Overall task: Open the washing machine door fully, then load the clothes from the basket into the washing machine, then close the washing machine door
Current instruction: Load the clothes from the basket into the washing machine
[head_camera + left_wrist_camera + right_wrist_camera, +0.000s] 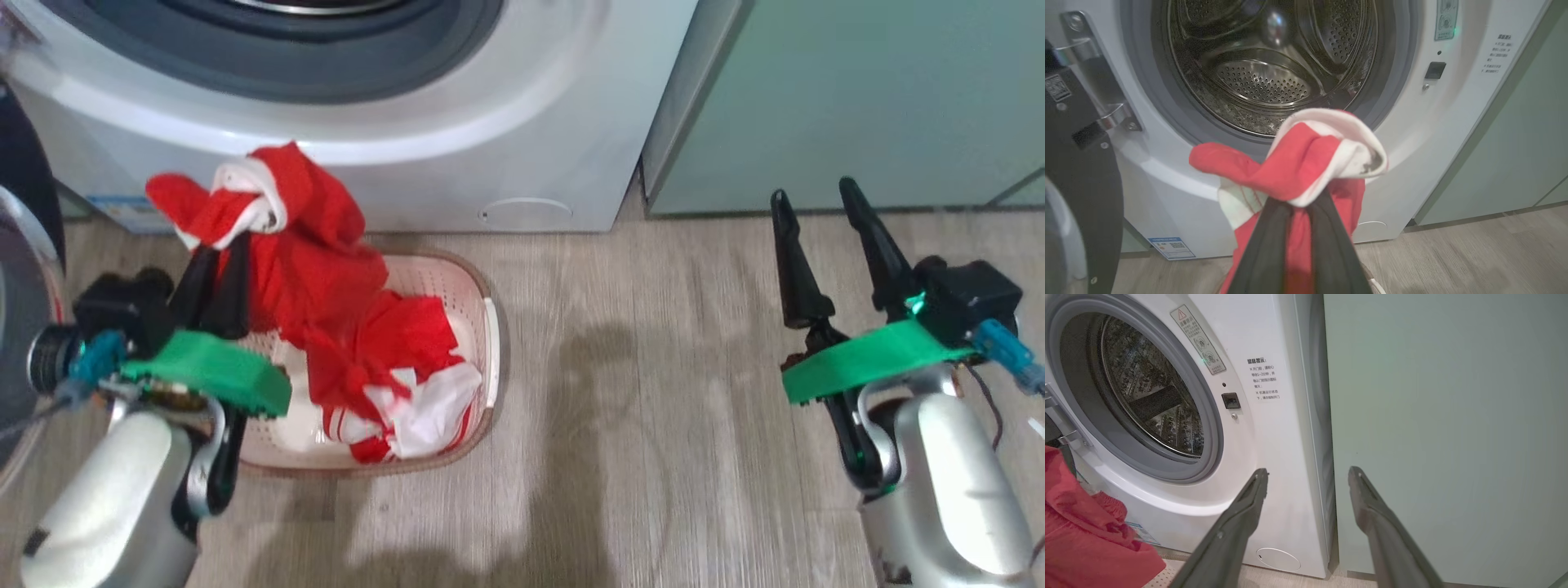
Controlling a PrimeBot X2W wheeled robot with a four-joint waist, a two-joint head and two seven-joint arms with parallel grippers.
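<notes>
The clothes (326, 327), red with white panels, trail up out of the basket (490, 327). Their upper bunch is pinched between the nearly closed fingers of the left gripper (219, 265) and hangs just in front of the washing machine (506, 122), below its grey gasket (1167, 114). The rest of the cloth lies heaped in the basket, which sits on the floor near the machine's front. The washing machine door (1086, 196) stands swung open at the left, beside the left arm, and the mouth of the steel drum (1261, 77) is unobstructed. The right gripper (815, 196), fingers spread wide and holding nothing, hovers over the wooden floor (653, 392) before the pale green cabinet (857, 98), well apart from the basket.
</notes>
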